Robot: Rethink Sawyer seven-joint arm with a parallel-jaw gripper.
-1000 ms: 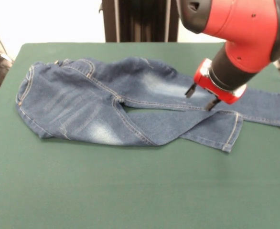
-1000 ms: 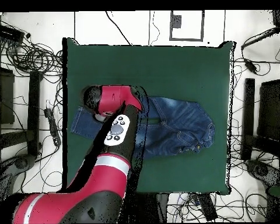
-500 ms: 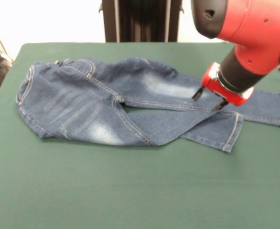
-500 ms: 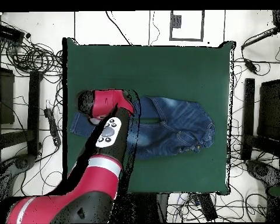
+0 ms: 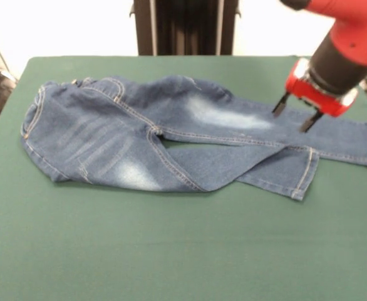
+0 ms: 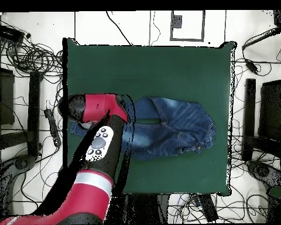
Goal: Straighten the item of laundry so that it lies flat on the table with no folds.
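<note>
The item of laundry [image 5: 139,138] is a small pair of blue denim jeans with faded patches, lying across the table [image 5: 171,251]. Its waistband is at the left in the front view; both legs run to the right. The nearer leg is shorter and its cuff [image 5: 305,172] overlaps the far leg. My gripper [image 5: 295,116] hovers open just above the far leg near the right side, holding nothing. In the overhead view the jeans [image 6: 172,126] show beside the red arm [image 6: 99,126], which hides the gripper and part of the legs.
The green table [image 6: 148,64] is ringed by cables and black stands on the floor. A dark column [image 5: 183,28] stands behind the table's far edge in the front view.
The gripper has moved right along the far leg and risen a little, still open. The jeans lie as before.
</note>
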